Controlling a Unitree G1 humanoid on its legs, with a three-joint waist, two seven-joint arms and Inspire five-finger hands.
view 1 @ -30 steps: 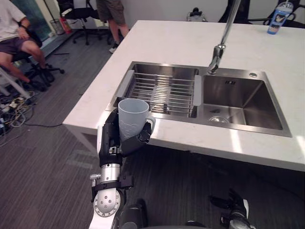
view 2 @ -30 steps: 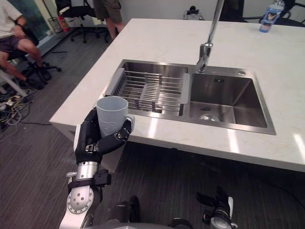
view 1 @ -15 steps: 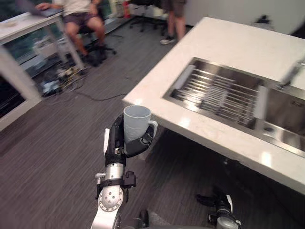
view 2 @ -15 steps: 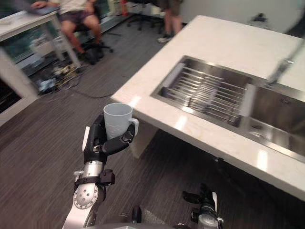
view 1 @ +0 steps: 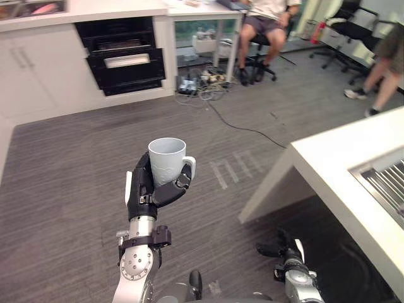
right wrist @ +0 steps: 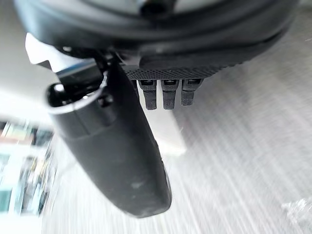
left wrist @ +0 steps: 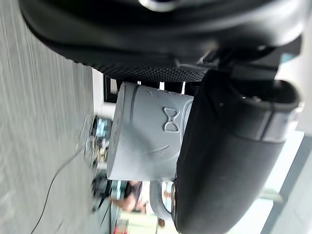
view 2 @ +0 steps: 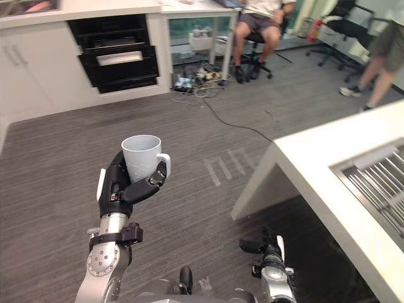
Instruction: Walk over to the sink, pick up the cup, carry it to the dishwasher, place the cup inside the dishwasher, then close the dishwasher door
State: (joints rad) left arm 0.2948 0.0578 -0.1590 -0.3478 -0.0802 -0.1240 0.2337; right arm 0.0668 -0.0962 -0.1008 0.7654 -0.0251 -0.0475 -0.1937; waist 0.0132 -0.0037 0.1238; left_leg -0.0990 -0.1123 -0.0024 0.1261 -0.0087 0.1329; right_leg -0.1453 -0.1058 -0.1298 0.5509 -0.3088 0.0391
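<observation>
Pickup done: cup [view 1: 167,159] upright, fingers of left robot hand [view 1: 146,192] wrapped round it, over floor. Right robot hand [view 1: 287,264] low, relaxed, empty. Table [view 1: 328,158] off to the right of the left robot hand. Dark open appliance [view 1: 123,60], likely the dishwasher, well beyond the cup. Carry, placing, door closing left.

Left hand [view 1: 142,189] raised, fingers [view 1: 170,192] round cup [view 1: 167,158], right hand [view 1: 281,249] low, seemingly relaxed

I am counting one cup [view 1: 167,160] and two hands of my own, the left hand [view 1: 146,192] and the right hand [view 1: 284,252]. I am counting one white desk [view 1: 328,170] with one sink rack [view 1: 386,182], and one black appliance [view 1: 123,60]. I am also counting two people, a seated person [view 1: 265,16] and a standing person [view 1: 379,66], and two office chairs, a near chair [view 1: 254,65] and a far chair [view 1: 348,28].
</observation>
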